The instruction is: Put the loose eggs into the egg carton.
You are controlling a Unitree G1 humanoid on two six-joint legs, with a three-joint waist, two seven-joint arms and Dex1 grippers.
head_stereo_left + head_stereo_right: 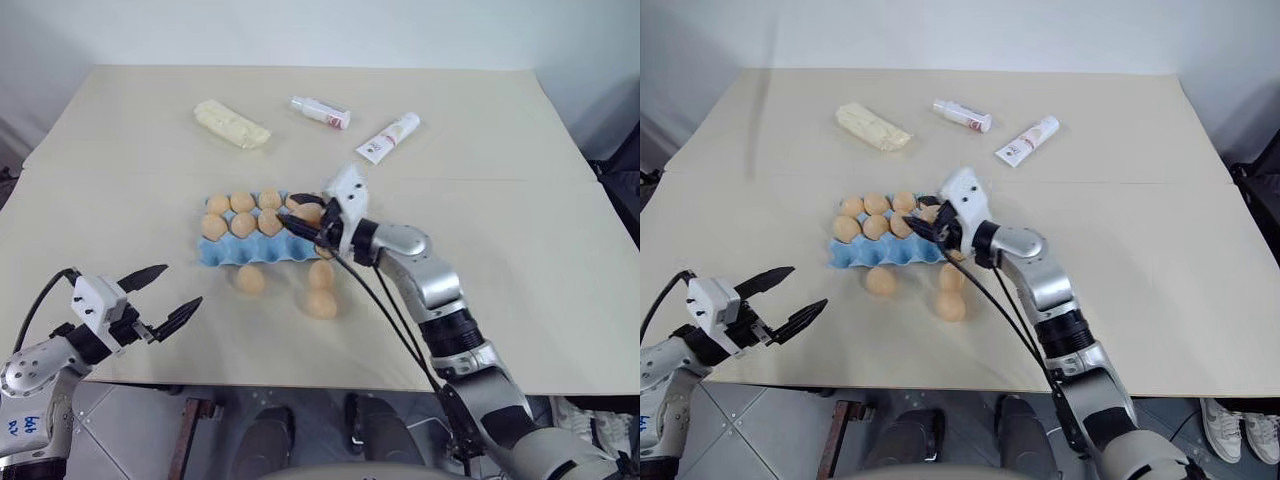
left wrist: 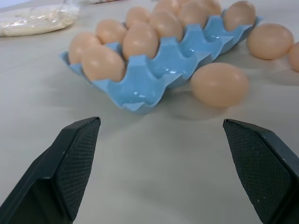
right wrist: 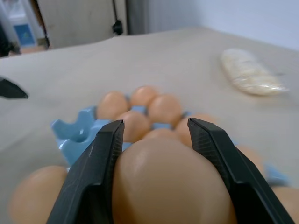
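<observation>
The light blue egg carton (image 1: 262, 250) lies mid-table with several tan eggs in its back and middle rows. My right gripper (image 1: 297, 212) hovers over the carton's right end, shut on one egg (image 3: 173, 182) that sits between its black fingers (image 3: 93, 177). Three loose eggs rest on the table by the carton's front edge: one (image 1: 250, 279) at the middle, two (image 1: 321, 303) further right. My left gripper (image 1: 180, 285) stands open and empty near the table's front left, pointing at the carton (image 2: 154, 74) and the nearest loose egg (image 2: 219, 85).
A pale yellow wrapped block (image 1: 232, 124), a small white bottle (image 1: 320, 111) and a white tube (image 1: 388, 137) lie at the back of the table. The table's front edge runs just under my left gripper.
</observation>
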